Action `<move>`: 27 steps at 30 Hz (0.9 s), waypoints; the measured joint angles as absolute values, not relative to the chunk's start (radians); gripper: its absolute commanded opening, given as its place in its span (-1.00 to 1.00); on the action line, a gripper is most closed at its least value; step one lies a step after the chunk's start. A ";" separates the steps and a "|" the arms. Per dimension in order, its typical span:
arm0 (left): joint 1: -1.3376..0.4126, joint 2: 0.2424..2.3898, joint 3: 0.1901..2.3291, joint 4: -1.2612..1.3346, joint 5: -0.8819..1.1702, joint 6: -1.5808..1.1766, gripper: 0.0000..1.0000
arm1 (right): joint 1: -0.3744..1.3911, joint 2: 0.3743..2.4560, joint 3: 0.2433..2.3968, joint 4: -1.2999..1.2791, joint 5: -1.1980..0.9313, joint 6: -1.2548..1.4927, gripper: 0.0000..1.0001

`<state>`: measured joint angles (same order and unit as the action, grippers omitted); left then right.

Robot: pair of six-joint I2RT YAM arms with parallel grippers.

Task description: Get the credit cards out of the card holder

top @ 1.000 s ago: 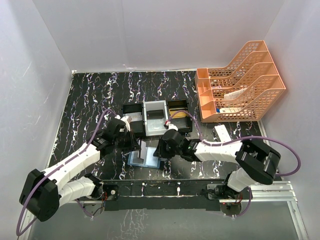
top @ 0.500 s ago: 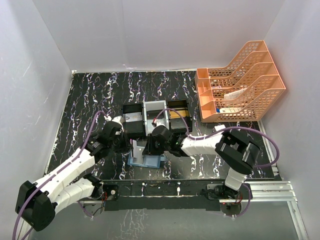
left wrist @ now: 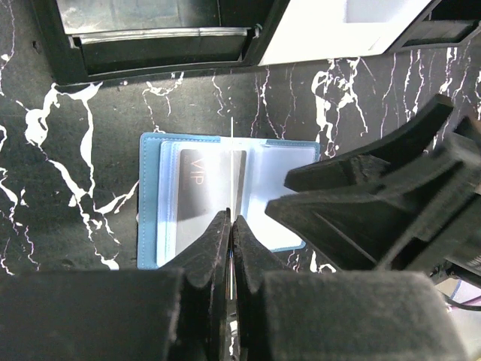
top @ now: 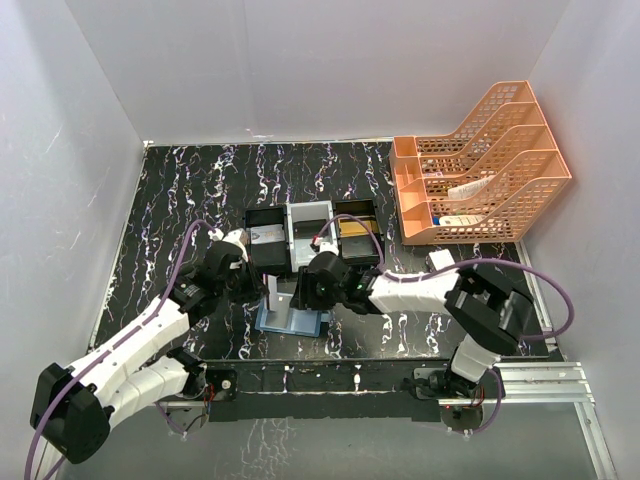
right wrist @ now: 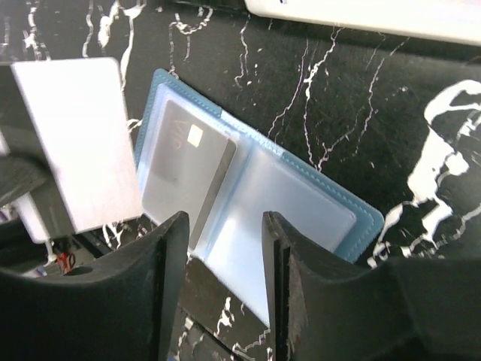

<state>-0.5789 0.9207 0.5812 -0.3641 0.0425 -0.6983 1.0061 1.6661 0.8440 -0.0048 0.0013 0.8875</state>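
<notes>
The blue card holder lies open on the table, also in the left wrist view and the right wrist view. A grey credit card marked VIP sits in its left pocket. My left gripper is shut on a silver-grey credit card, held upright on edge just left of the holder's middle. My right gripper hovers open over the holder's right pocket with nothing between its fingers. Its fingers fill the right of the left wrist view.
A black-and-white three-compartment tray stands just behind the holder, with its edge also in the left wrist view. An orange file rack stands at the back right. A small white box lies in front of the rack.
My right gripper has shifted left over the holder and opened wider. The left gripper stays shut on the silver-grey card.
</notes>
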 measured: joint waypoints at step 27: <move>-0.394 0.920 0.494 -0.116 0.445 -0.745 -1.00 | 0.998 1.220 0.475 0.305 0.189 0.918 0.96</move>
<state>-0.3939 0.9195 0.4938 -0.1158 0.4450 -0.7448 0.9977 1.2198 0.4747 0.3054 0.1894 0.9184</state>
